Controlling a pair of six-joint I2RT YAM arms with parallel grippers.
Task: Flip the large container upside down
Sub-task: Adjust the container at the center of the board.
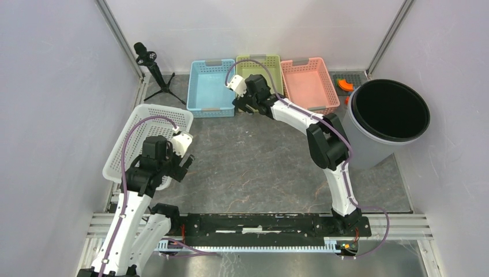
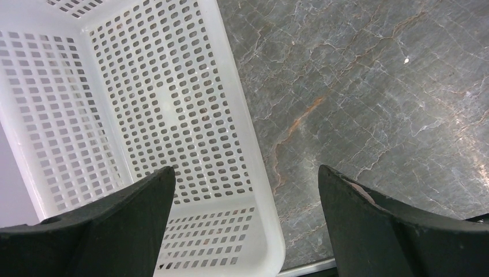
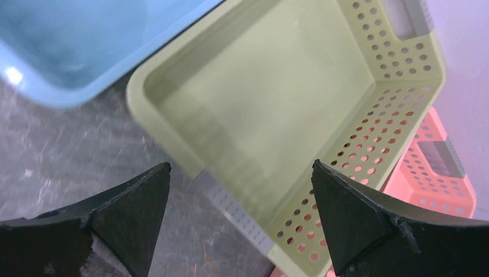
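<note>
At left, white basket (image 1: 117,151) opening upward, grey bin (image 1: 369,147) right

Middle of the grey marbled tabletop (image 1: 254,167) lies bare, wide open. Left edge: white perforated plastic basket (image 1: 130,138). Right: large grey round tub with black inside (image 1: 389,112), close to the wall. Far edge walled off by blue plastic basket (image 1: 209,86), green plastic basket (image 1: 269,68), pink plastic basket (image 1: 308,82), side by side; black tripod (image 1: 153,70) far left.

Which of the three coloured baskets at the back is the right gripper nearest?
The green basket, middle of the row; the right gripper hovers open at its near rim.
</note>
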